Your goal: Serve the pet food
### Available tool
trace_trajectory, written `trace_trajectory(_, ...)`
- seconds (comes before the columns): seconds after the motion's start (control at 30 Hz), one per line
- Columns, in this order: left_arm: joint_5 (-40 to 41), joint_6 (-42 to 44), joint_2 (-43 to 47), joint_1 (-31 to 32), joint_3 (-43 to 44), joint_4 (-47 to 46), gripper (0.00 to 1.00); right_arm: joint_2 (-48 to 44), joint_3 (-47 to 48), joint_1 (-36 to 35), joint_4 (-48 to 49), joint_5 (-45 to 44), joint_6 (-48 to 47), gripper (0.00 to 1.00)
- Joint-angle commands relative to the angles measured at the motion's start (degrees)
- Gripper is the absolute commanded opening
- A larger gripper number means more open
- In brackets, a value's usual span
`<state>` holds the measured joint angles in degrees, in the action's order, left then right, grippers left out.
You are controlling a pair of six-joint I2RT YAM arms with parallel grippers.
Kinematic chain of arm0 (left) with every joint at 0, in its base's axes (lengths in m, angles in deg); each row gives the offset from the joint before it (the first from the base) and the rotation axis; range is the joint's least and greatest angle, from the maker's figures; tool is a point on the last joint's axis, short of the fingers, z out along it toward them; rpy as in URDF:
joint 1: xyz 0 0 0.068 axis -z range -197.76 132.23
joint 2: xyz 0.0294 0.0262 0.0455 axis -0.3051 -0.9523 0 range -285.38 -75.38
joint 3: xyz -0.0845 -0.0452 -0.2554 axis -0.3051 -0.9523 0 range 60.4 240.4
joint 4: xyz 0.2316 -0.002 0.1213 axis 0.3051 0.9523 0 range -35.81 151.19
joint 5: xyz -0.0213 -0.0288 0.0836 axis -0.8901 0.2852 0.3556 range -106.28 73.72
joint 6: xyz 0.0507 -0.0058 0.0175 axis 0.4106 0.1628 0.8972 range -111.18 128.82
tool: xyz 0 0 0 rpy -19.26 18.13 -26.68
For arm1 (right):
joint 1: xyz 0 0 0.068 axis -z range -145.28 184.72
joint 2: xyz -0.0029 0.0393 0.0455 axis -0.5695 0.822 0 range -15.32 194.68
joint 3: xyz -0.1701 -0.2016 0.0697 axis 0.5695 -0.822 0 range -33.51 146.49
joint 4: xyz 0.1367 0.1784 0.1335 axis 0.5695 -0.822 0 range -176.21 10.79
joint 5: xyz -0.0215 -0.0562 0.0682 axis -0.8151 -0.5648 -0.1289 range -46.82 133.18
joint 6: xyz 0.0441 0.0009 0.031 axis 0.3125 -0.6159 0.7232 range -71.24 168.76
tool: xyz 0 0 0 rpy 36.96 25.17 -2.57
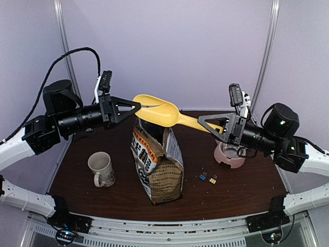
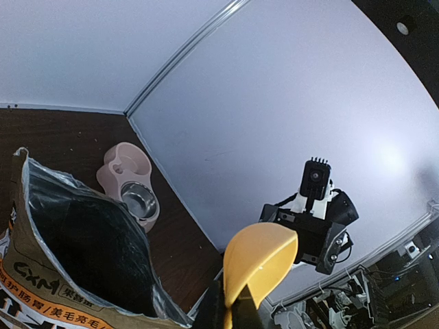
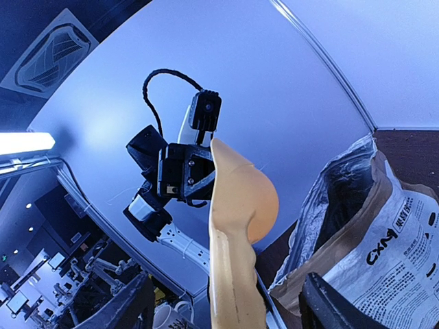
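Scoop point(image 1: 159, 110) handover above the bag point(image 1: 159, 170), we judge: left hand point(image 1: 138, 106) pinches its nine-o'clock rim; right hand point(image 1: 203, 122), agape round its handle, must close.

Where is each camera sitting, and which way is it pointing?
Top: above and behind the arms, looking down on the table; both arms show.
Left wrist: on the left arm, facing the right gripper; own fingers at bottom.
Right wrist: on the right arm, facing the left gripper; own fingers below.
All share the yellow scoop and bag.
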<state>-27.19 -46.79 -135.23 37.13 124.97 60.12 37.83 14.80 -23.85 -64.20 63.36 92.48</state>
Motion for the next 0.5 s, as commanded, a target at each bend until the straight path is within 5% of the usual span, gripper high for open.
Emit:
trace_trajectory(0.0,0.0,-0.8,1.1,-0.3,-0.5,-5.1,0.0,0.7,1.7,0.2,0.3,1.3,-0.3,0.73)
trace_trajectory(0.17,-0.2,-0.7,0.8,-0.3,-0.5,-5.0,0.0,1.0,1.7,0.3,0.3,1.2,-0.4,0.68)
trace_trajectory(0.47,-0.3,-0.8,0.4,-0.2,-0.6,-5.2,0.0,1.2,1.7,0.2,0.1,0.8,-0.8,0.42)
